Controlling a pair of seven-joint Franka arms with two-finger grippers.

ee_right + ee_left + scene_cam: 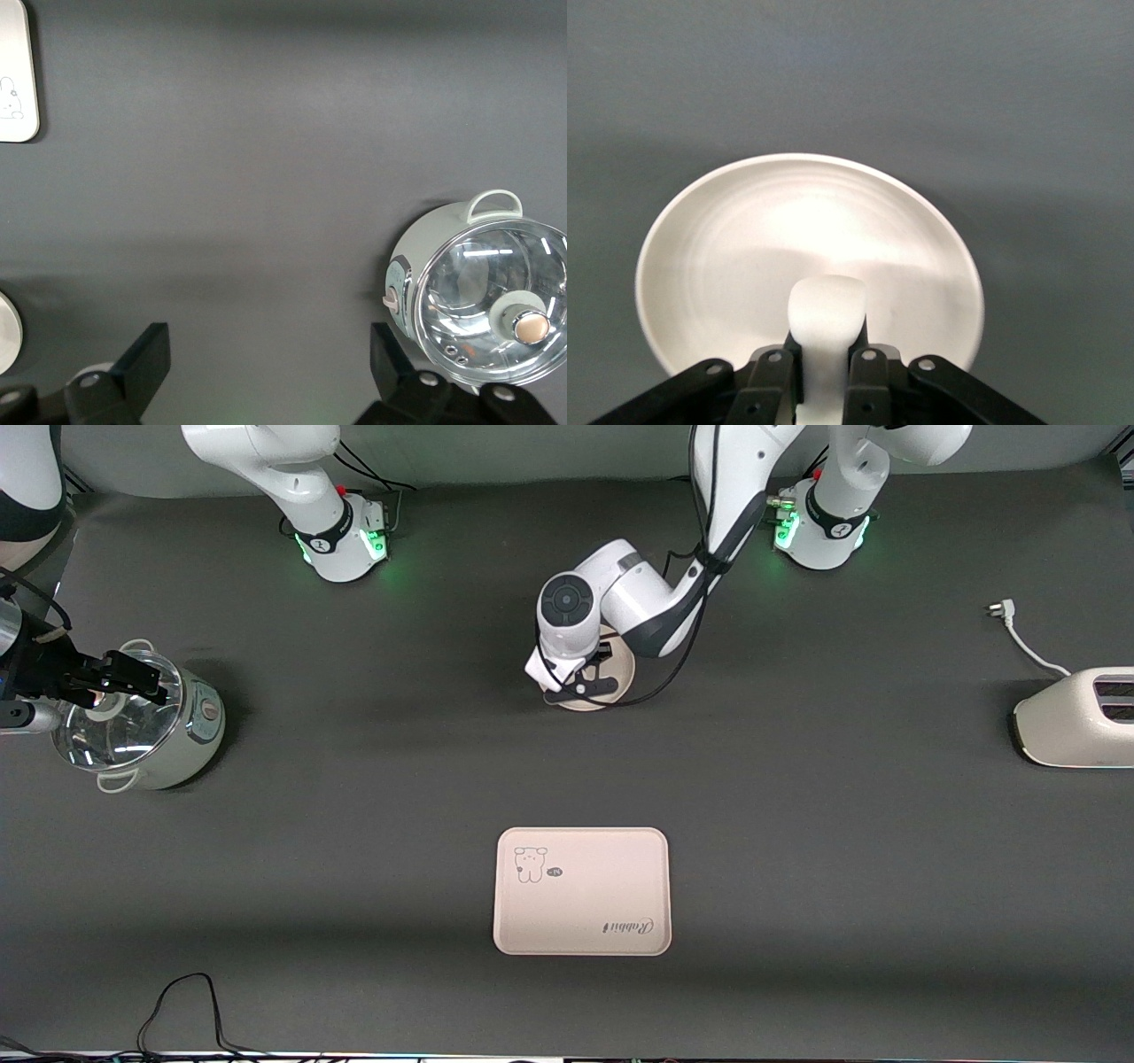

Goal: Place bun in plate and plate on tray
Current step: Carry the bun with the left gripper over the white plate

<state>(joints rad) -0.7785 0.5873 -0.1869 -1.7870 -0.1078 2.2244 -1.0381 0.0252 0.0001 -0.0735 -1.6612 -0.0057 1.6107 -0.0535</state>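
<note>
your left gripper (824, 376) pinches the bun (826, 323) just over the plate (726, 257), which sits farther from the front camera than the tray (582, 891), well apart from it. lower the bun toward the plate's middle before you let go, so it cannot roll against the raised rim, and spread the fingers only once it touches down. your right gripper (270, 372) waits with its fingers spread wide, over the lidded electric pot (142, 722) at the right arm's end of the table, well apart from the tray.
</note>
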